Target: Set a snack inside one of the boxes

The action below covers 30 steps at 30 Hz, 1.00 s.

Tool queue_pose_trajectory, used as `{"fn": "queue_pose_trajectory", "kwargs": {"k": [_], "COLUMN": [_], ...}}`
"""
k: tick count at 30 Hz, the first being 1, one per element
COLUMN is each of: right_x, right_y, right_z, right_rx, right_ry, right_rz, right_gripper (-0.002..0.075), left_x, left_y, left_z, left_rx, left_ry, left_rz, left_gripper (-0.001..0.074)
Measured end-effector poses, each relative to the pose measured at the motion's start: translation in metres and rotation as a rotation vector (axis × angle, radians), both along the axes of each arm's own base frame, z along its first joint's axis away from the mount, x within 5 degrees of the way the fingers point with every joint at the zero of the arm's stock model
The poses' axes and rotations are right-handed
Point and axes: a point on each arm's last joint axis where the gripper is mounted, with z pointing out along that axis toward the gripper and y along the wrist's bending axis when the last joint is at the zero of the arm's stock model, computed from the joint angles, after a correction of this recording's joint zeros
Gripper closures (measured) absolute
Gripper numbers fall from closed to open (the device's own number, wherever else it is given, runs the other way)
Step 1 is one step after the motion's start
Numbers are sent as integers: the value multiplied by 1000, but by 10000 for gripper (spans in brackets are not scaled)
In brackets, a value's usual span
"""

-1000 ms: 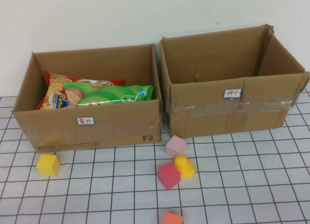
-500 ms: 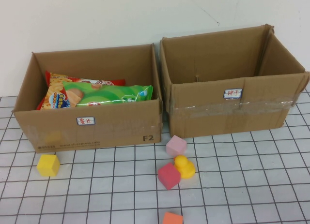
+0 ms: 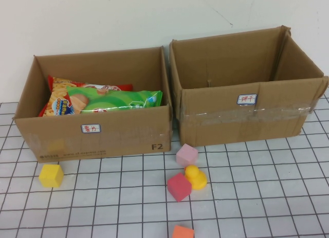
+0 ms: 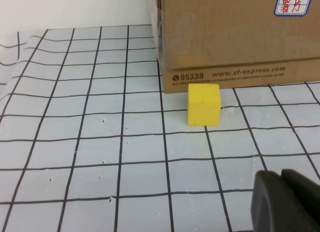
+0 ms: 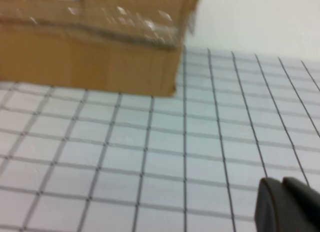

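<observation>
Snack bags already in the left box

The left cardboard box holds a green chip bag atop a red one; the right cardboard box stands beside it. The left gripper hovers near a yellow cube, the right gripper over gridded table; both are closed and empty.

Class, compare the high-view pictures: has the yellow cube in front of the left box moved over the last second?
No. The yellow cube sits in the same grid square below the left box. Neither left gripper nor right gripper touches it.
</observation>
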Motion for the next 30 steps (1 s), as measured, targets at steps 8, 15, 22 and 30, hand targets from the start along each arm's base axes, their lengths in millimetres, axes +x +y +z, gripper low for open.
{"fn": "queue_pose_trajectory", "kwargs": {"k": [8,15,22,30], "right_x": [-8,-8,-8,-8], "right_y": [-3,-5,-5,-5], "right_z": [-24,-24,-24,-24], "right_rx": [-31,-114,-115,-114], "right_ry": [71,74,77,77], "right_rz": [-25,-36,-43,-35], "right_gripper": [727,727,727,727], "left_x": [0,0,0,0], "left_y": [0,0,0,0], "left_z": [0,0,0,0], "left_rx": [0,0,0,0], "left_ry": [0,0,0,0], "left_rz": [0,0,0,0], "left_gripper": [736,736,736,736]}}
